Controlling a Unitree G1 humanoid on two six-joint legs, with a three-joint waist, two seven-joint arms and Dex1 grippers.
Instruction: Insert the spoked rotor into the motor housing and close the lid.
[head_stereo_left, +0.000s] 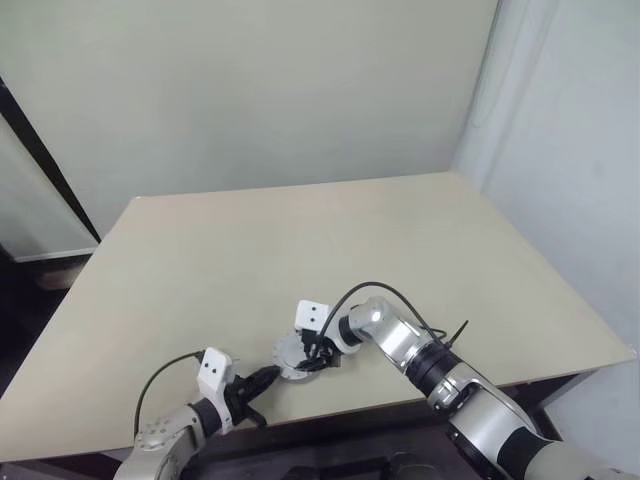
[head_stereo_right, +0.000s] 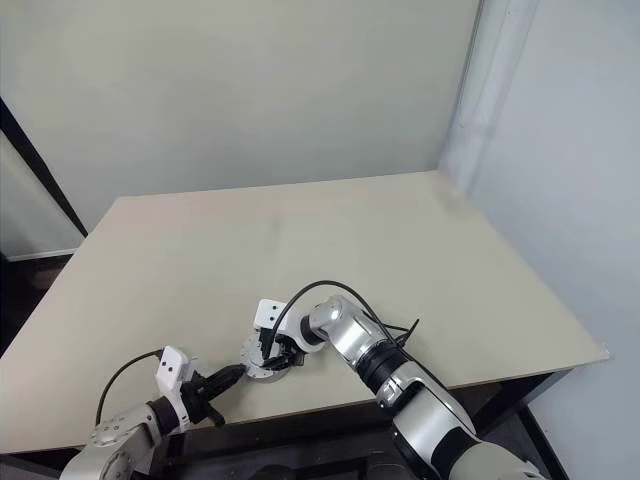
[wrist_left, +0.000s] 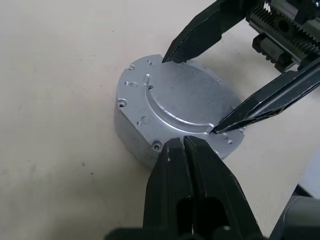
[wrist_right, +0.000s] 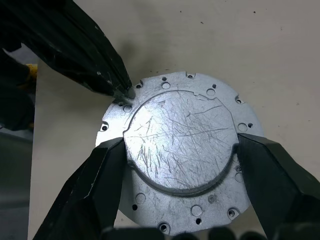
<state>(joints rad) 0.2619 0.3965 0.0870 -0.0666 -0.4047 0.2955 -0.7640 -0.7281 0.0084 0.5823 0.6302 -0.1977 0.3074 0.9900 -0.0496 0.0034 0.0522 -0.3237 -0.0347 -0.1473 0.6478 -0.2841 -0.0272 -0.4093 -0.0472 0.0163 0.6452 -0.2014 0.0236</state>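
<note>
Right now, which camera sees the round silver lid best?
The right wrist view: the lid faces it flat, scratches and screw holes clear. The left wrist view shows it slanted, with its side wall. The head views show a tiny silver disc.

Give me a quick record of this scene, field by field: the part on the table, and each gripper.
part: round silver lid closed over its casing, flat on the table
left gripper: shut, tips at the lid's rim
right gripper: fingers spread to either side of the lid's raised disc
location: near table edge
</note>
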